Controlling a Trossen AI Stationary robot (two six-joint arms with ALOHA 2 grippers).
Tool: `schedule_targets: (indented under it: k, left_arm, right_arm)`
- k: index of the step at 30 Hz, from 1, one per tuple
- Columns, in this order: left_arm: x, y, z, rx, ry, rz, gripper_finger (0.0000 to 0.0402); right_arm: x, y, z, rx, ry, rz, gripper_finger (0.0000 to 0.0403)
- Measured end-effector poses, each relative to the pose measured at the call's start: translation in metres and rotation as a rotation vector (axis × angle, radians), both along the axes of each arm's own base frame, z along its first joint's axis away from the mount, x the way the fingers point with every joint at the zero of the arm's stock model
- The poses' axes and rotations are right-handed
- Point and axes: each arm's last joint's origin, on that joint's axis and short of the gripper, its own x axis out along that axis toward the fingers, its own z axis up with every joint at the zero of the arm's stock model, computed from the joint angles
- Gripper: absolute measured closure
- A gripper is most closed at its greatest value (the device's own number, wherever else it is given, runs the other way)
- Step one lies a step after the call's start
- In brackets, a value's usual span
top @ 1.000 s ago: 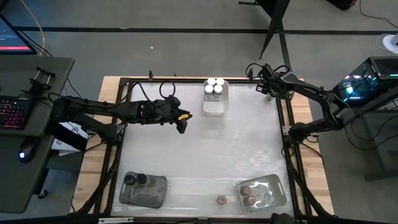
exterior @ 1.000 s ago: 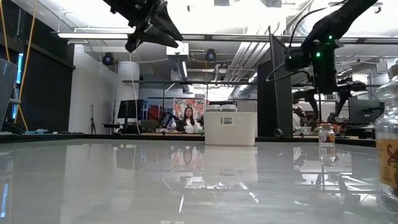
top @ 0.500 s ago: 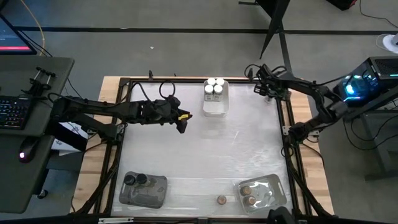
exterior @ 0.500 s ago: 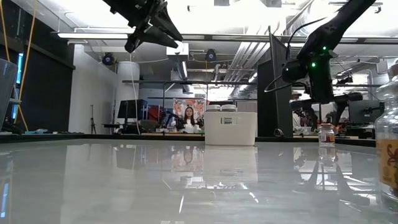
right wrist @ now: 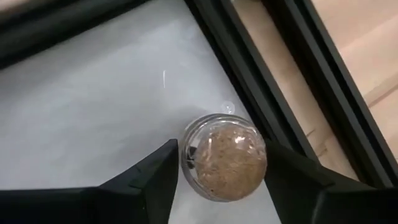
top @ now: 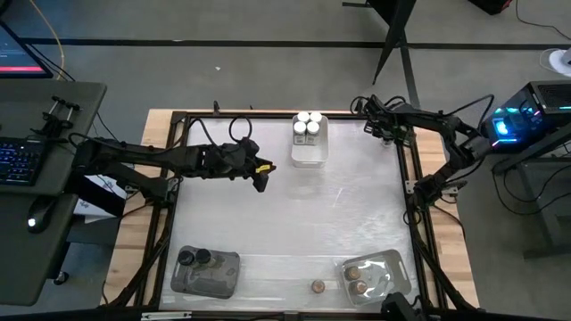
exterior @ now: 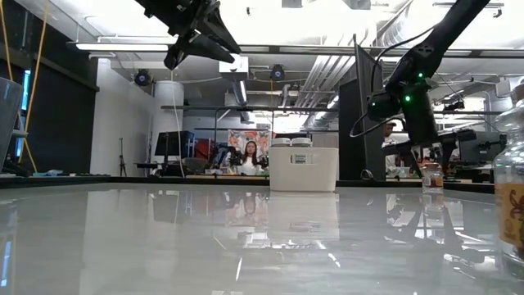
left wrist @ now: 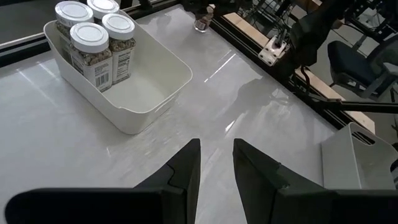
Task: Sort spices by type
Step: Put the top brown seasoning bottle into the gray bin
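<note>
White table (top: 294,214): frame rail (right wrist: 261,81) beside jar (right wrist: 227,163).

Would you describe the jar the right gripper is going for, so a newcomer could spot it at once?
Start at the white tray at the table's far edge, then follow that edge to the far right corner beside the black frame. There one small jar stands alone between the open fingers of the right gripper. Its top is brown; the tray's jars are white-topped.
</note>
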Motion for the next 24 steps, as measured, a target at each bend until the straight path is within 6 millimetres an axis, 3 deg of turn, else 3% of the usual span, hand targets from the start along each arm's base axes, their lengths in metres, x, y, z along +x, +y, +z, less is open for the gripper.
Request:
schedule_targets:
  k: [4, 8, 15, 19, 24]
  left_arm:
    - [0.000, 0.000, 0.000, -0.002, 0.001, -0.001, 0.0318]
    - [0.000, 0.000, 0.000, -0.002, 0.002, -0.003, 0.0318]
    - [0.000, 0.000, -0.001, -0.001, 0.007, -0.004, 0.0318]
    - [0.000, -0.001, -0.001, -0.008, 0.009, -0.013, 0.0318]
    - [-0.001, -0.001, -0.002, -0.018, 0.021, -0.032, 0.0318]
  right_arm:
    - [0.002, -0.004, -0.002, -0.030, 0.010, -0.025, 0.0229]
    - [0.003, -0.002, -0.003, -0.014, 0.021, 0.005, 0.0230]
    - [0.023, 0.019, 0.009, 0.055, -0.030, 0.289, 0.0230]
    - [0.044, 0.051, 0.031, 0.072, -0.095, 0.591, 0.0230]
    - [0.066, 0.133, 0.070, 0.120, -0.303, 0.997, 0.0230]
